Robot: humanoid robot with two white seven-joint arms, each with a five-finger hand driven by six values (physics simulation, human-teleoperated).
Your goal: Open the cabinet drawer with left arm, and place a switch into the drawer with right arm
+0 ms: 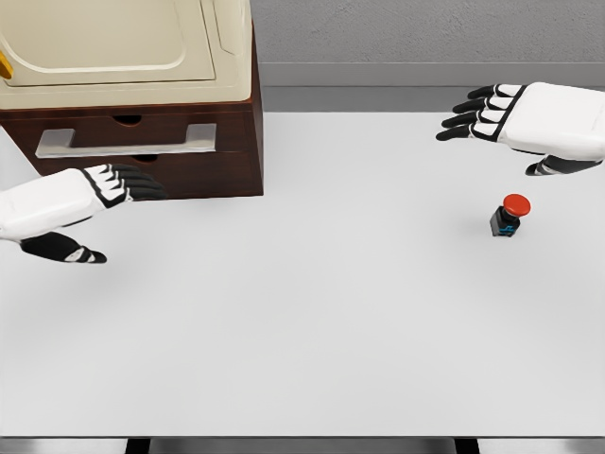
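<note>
1. Switch: small black body, red round button on top, sits upright on the white table, well to the right of the cabinet. Nothing touches it.
2. Right hand: hovers beyond the switch and slightly right of it, on the side away from the cabinet's front row, apart from the switch. Fingers stretched out flat toward the cabinet, thumb hanging below the palm, holding nothing.
3. Cabinet: dark brown wood, cream-coloured top unit, stands on the table's far left corner area.
4. Drawer: front face flush with the cabinet, looks closed, with a flat silver handle across it.
5. Left hand: just in front of the cabinet, below the handle, black fingertips close to the lower front panel; contact unclear. Fingers extended and loosely together, thumb dropped below, gripping nothing.
6. Table: plain white, runs from the cabinet to the near edge.
</note>
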